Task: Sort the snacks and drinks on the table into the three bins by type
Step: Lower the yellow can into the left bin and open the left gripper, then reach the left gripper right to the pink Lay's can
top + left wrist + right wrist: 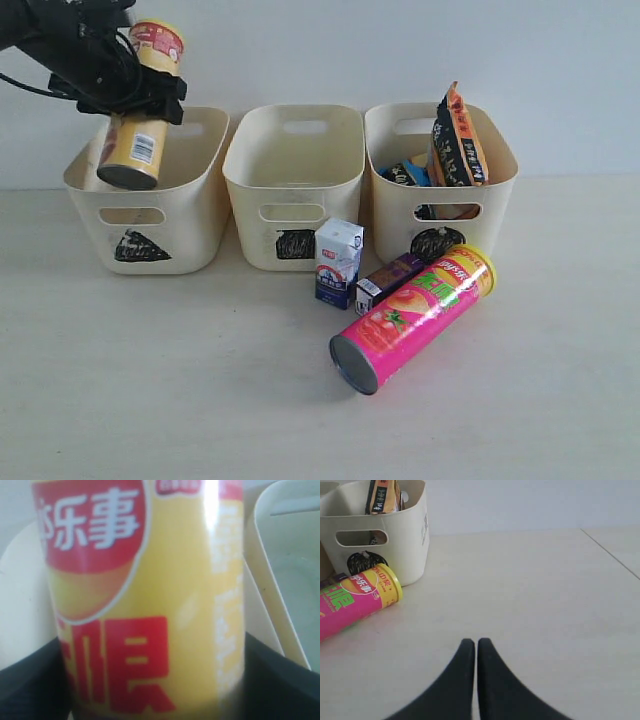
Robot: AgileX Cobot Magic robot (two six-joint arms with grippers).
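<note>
My left gripper [128,92] is shut on the yellow chip tube [140,110], holding it tilted above the triangle bin [190,215]. Up close, the yellow tube [150,600] fills the left wrist view. The pink chip tube [412,318] lies on its side on the table [150,380], in front of the circle bin [500,190]. That bin holds the orange-brown bag [458,140] and the blue-black bag [410,174]. A white carton [338,262] stands before the square bin, and a dark purple carton [388,281] lies before the circle bin. My right gripper [475,642] is shut and holds nothing, well above bare table, with the pink tube [355,602] off to one side.
The three bins stand in a row against a pale wall. A table edge [610,552] runs diagonally in the right wrist view. The circle bin [415,540] stands close behind the pink tube there.
</note>
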